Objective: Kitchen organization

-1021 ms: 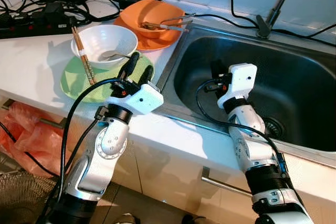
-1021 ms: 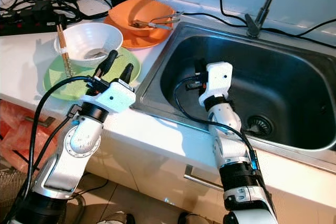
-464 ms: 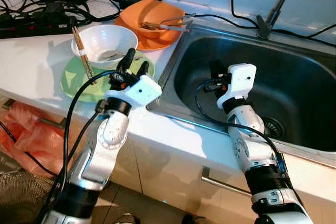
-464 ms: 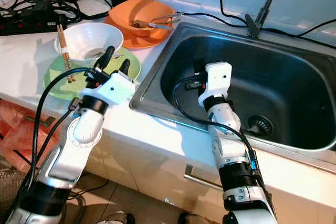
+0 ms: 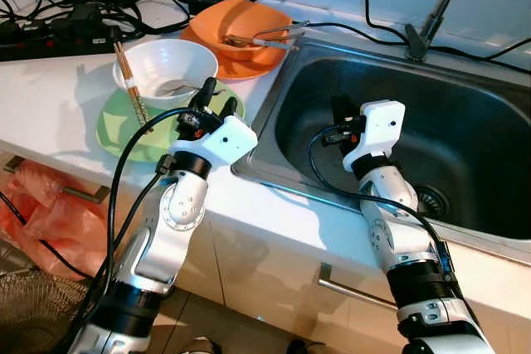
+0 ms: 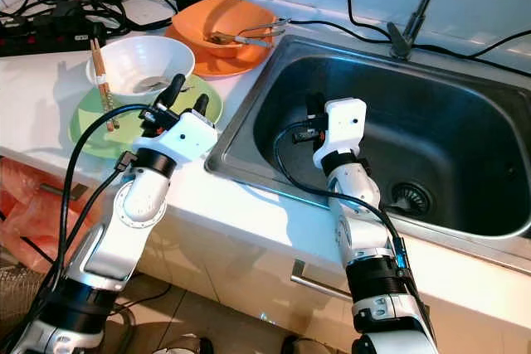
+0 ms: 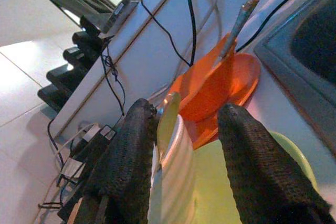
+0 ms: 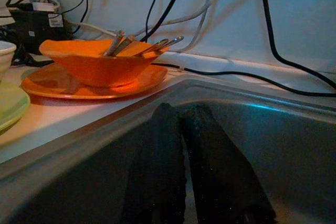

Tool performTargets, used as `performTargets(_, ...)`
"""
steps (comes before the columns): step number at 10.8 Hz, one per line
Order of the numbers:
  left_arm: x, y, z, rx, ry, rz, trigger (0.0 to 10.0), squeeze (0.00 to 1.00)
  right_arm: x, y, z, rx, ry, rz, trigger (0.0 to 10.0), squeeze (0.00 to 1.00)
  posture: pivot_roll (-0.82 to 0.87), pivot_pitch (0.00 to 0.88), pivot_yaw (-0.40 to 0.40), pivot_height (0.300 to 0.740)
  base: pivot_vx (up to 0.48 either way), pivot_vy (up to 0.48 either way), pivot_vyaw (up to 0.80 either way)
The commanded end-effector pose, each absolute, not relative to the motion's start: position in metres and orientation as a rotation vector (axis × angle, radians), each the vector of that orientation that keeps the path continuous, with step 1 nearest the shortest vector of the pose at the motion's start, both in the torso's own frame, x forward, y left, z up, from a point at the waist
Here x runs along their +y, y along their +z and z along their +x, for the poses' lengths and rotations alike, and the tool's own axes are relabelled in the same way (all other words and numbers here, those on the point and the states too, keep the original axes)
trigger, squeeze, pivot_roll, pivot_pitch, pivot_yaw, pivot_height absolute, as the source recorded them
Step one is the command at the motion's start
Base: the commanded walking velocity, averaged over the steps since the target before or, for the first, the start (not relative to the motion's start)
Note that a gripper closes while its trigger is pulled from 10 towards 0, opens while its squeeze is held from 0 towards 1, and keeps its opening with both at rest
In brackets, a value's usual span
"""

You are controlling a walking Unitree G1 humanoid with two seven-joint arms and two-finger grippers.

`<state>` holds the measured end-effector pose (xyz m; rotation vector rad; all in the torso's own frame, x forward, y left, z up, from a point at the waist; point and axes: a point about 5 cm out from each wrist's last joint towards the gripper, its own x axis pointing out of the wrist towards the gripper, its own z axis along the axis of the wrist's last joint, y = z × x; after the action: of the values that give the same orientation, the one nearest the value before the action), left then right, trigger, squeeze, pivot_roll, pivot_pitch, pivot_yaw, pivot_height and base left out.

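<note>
— While the sink (image 5: 465, 134) takes up most of the tabletop (image 5: 50, 97), where's the white bowl (image 5: 164, 70)?

— Beside the sink, on the green plate (image 5: 124, 130), chopsticks (image 5: 131, 89) across its rim.

— Which arm is nearer?

— The left end effector (image 7: 184, 145), released, its fingers straddling the bowl's near wall. The right end effector (image 8: 184, 156), clenched on nothing, hangs inside the sink.
</note>
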<state>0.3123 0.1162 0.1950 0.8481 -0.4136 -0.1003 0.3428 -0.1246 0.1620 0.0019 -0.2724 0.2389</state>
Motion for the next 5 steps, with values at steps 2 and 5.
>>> performTargets(2, 0.1134, 0.1998, 0.3167, -0.429, -0.088, 0.846, 10.0, 0.0, -0.1269, 0.1605, 0.3413, -0.272, 0.233, 0.009, 10.0, 0.0, 0.06, 0.086, -0.052, 0.74, 0.0, 0.0, 0.0)
performTargets(5, 0.1127, 0.2034, 0.3206, -0.445, -0.08, 0.853, 4.9, 0.0, -0.1259, 0.1592, 0.3401, -0.269, 0.232, 0.011, 10.0, 0.0, 0.06, 0.087, -0.05, 0.74, 0.0, 0.0, 0.0)
